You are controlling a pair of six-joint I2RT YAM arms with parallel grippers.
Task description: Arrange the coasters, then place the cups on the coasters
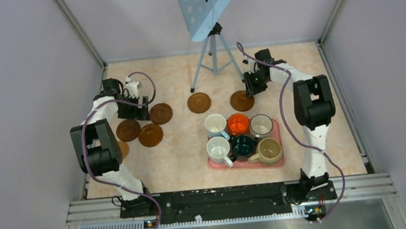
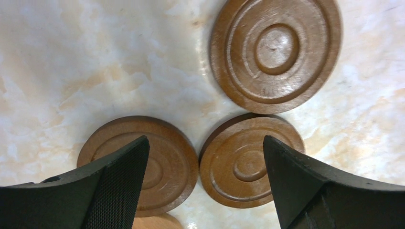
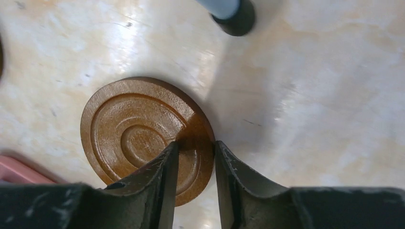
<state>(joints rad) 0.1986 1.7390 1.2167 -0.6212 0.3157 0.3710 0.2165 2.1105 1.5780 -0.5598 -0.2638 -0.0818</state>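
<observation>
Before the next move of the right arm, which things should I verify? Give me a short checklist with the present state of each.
1. Right jaws astride the rim of the coaster: ok.
2. Grip on it firm: cannot tell.
3. Tripod foot apart from that coaster: ok.
4. Left jaws wide open over three other coasters: ok.
5. Cups all in the pink tray, away from both arms: ok.

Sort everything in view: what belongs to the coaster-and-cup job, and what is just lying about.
Job:
- coasters
- cups

Lying about:
- pink tray under the cups
- tripod
- blue panel
</observation>
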